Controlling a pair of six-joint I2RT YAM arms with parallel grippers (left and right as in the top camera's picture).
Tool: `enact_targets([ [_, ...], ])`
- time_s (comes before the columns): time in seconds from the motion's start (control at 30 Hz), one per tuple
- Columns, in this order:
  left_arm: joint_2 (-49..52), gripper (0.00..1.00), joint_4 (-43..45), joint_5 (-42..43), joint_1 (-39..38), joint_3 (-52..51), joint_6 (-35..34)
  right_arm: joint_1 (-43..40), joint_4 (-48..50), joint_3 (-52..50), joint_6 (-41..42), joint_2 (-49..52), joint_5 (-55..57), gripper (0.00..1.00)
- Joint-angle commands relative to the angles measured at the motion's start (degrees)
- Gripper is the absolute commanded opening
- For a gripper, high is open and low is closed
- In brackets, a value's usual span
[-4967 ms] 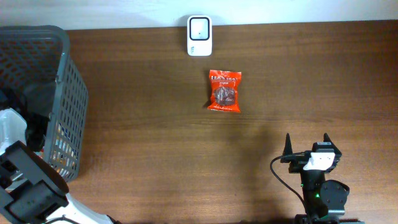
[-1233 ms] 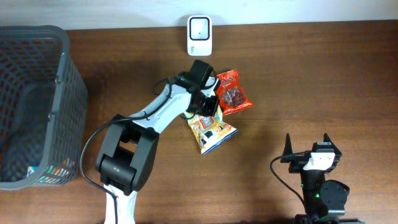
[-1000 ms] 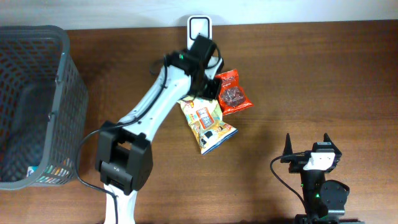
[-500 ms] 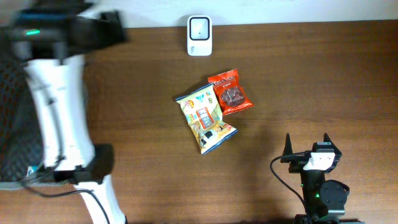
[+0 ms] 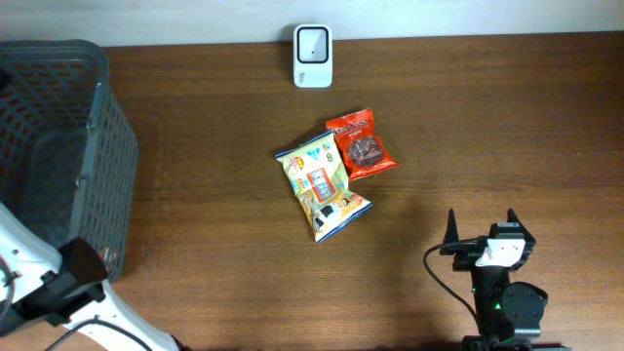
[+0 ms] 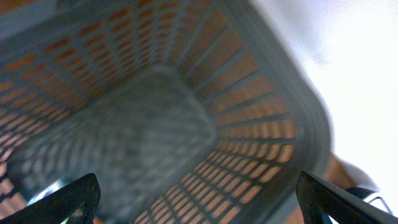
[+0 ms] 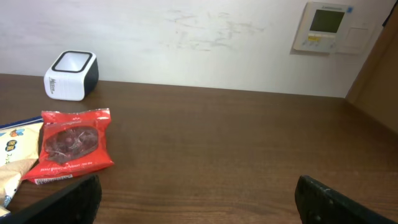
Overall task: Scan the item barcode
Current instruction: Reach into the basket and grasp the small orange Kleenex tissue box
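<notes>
A dark brown, wood-grained table (image 5: 487, 127) is set against a white wall (image 7: 186, 37). A white barcode scanner (image 5: 313, 43) is stood at the middle of the edge along the wall. Two snack packets are laid flat near the middle of the table, somewhat closer to that wall edge. One is a red packet (image 5: 362, 144) and the other a yellow chip bag (image 5: 322, 187), and they touch along one side. Neither is gripped.

A grey mesh basket (image 5: 107, 146) is placed at the left edge, up to the wall-side corner. The left gripper (image 6: 199, 186) is seen only in its own blurred view, hung over the basket's inside. Its fingers are spread wide and nothing is held.

The right gripper (image 5: 480, 226) is parked by the near edge, right of the middle. It is likewise fully spread and empty.

A small control panel with a display (image 7: 328, 27) is mounted on the wall, and a wooden panel (image 7: 379, 68) is seen beside it.
</notes>
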Motion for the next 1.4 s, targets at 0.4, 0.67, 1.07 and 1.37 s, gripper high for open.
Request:
enact_targets([
  [0.4, -11.8, 0.99, 5.4, -18.2, 0.1, -44.0, -16.1, 0.3, -0.1, -0.5, -0.4, -0.4, 0.3, 0.98],
  [0.67, -11.8, 0.98, 16.9, -15.1, 0.1, -67.4, -16.1, 0.3, -0.1, -0.5, -0.4, -0.4, 0.3, 0.98],
  [1.07, -11.8, 0.95, 28.2, -13.7, 0.1, -84.9, -16.0, 0.3, -0.1, -0.5, -0.4, -0.4, 0.3, 0.98],
  [1.37, -11.8, 0.95, 28.7, -14.1, 0.1, -89.5, -16.1, 0.3, -0.1, -0.5, -0.4, -0.4, 0.3, 0.99],
])
